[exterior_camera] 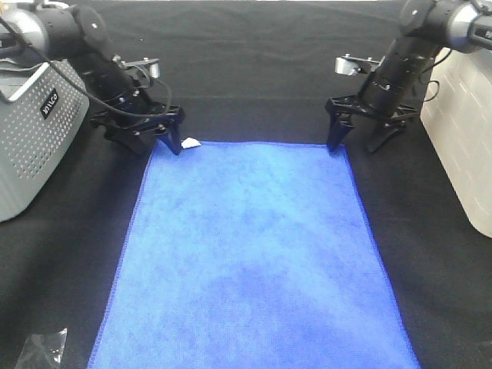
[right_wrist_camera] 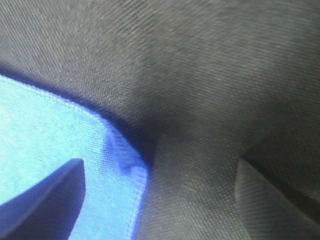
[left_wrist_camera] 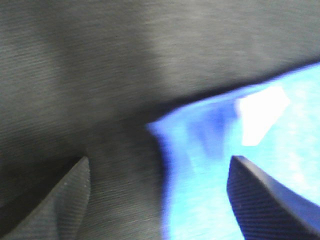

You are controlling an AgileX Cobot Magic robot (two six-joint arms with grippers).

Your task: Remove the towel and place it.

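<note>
Towel point(exterior_camera: 246, 254) flat on desk point(exterior_camera: 246, 69), not lifted. My left gripper point(exterior_camera: 154, 141) and right gripper point(exterior_camera: 354, 143) both spread, straddling far corners. Grasp, removal, placement remain.

Grey basket point(exterior_camera: 34, 138) left; white crate point(exterior_camera: 461, 154) right

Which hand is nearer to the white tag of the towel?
Left. The left hand straddles the towel corner with the tag; the right hand is at the other far corner.

black cloth tabletop point(exterior_camera: 254, 69); grey perforated bin point(exterior_camera: 31, 146) left, white box point(exterior_camera: 461, 138) right; even bright light.
</note>
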